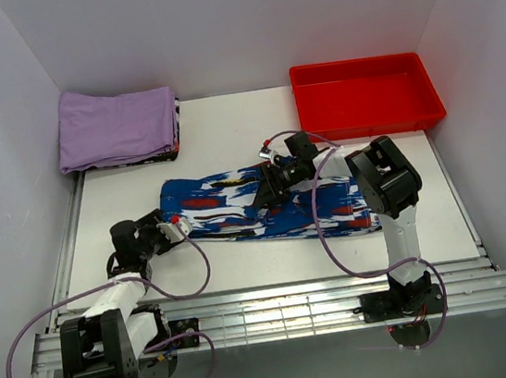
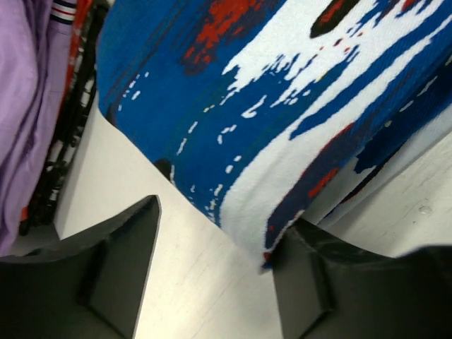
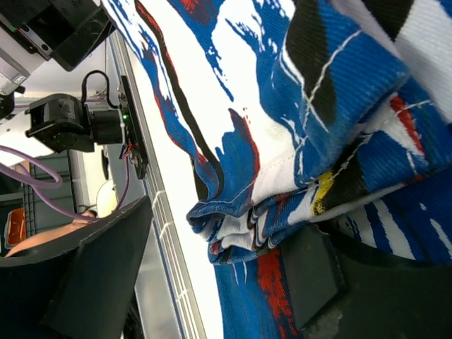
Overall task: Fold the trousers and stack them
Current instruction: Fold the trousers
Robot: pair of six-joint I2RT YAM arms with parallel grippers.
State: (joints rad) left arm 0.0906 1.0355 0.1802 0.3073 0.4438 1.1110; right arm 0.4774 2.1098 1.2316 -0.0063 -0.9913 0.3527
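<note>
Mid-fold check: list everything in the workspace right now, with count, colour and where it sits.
trousers: one, blue with white, red and black print, lying left to right across the middle of the table
folded cloth: one, lilac, far left corner
patterned cloth: one, black, white and red edge showing, under the folded cloth
tray: one, red, far right corner
table: one, white, under everything
left arm: one, black and white, near left
right arm: one, black and white, near right
left end effector: one, black, open, at the trousers' left end
right end effector: one, black, open around bunched fabric at the trousers' middle
</note>
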